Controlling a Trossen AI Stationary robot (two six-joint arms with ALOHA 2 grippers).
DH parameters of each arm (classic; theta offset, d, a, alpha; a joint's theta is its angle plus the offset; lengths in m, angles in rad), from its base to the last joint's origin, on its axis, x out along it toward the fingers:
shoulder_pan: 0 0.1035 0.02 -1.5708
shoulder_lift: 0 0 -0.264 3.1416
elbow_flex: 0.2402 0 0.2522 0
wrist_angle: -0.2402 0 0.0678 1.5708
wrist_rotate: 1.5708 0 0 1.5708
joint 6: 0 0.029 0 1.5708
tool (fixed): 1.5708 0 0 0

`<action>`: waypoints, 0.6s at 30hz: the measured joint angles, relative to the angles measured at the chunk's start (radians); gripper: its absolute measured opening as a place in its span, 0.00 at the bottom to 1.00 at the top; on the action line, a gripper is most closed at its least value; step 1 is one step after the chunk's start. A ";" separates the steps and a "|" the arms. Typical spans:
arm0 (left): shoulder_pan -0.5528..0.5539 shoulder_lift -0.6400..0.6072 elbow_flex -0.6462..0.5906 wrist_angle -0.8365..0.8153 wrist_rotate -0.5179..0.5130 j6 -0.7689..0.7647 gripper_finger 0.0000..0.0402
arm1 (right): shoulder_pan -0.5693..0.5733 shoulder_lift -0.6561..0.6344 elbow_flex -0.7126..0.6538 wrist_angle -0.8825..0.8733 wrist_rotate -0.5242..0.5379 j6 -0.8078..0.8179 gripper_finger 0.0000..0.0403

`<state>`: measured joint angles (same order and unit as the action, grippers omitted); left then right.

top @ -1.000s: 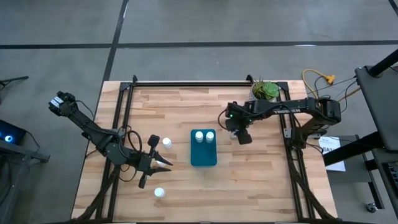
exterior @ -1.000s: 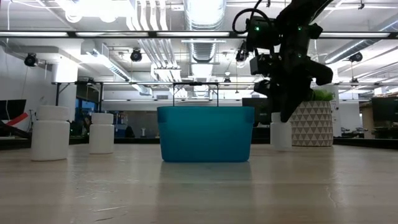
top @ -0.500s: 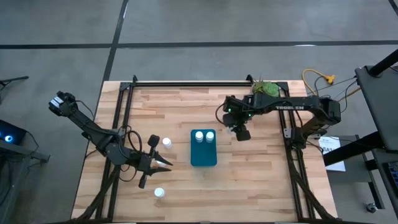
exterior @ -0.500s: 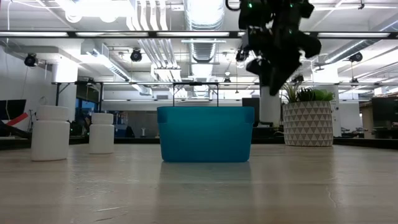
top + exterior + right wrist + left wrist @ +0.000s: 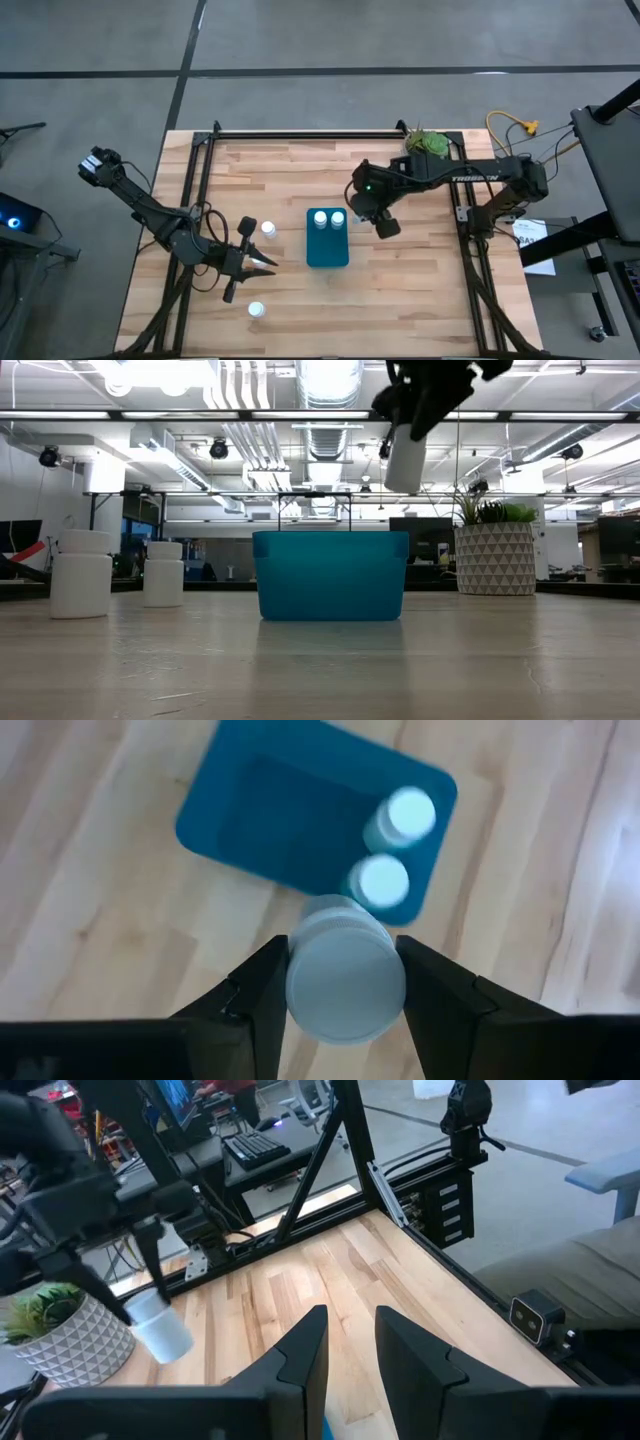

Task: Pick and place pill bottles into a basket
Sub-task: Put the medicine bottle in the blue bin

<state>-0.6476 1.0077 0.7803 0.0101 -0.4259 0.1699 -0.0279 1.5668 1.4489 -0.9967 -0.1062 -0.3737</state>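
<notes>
Low view, nearest first: 2 small white cylindrical pill bottles (image 5: 81, 573) (image 5: 164, 573) stand on the pale wooden table (image 5: 320, 670), left of the teal-blue rectangular plastic basket (image 5: 331, 575). Farther back stands a white patterned plant pot (image 5: 496, 559). Above the basket's right end, the right gripper (image 5: 425, 400) carries another white bottle (image 5: 405, 458) clear of the table.

From its wrist camera, the 2 dark fingers (image 5: 258, 992) clamp that bottle's sides, with the basket below and just beyond holding 2 capped bottles (image 5: 408, 813) at one end.

From above, 3 bottles (image 5: 248, 227) (image 5: 268, 229) (image 5: 256, 310) wait on the table's left half, near the left gripper (image 5: 262, 262), which hangs still with jaws part open, holding nothing.

By my count 2 are placed, 1 is airborne close to the drop, and 3 remain.
</notes>
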 joint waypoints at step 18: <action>0.000 0.000 0.000 0.000 0.000 0.000 0.17 | 0.070 0.206 0.139 -0.018 0.004 -0.047 0.37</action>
<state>-0.6472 1.0080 0.7803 0.0103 -0.4259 0.1699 0.0418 1.7724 1.5878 -1.0142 -0.1020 -0.4205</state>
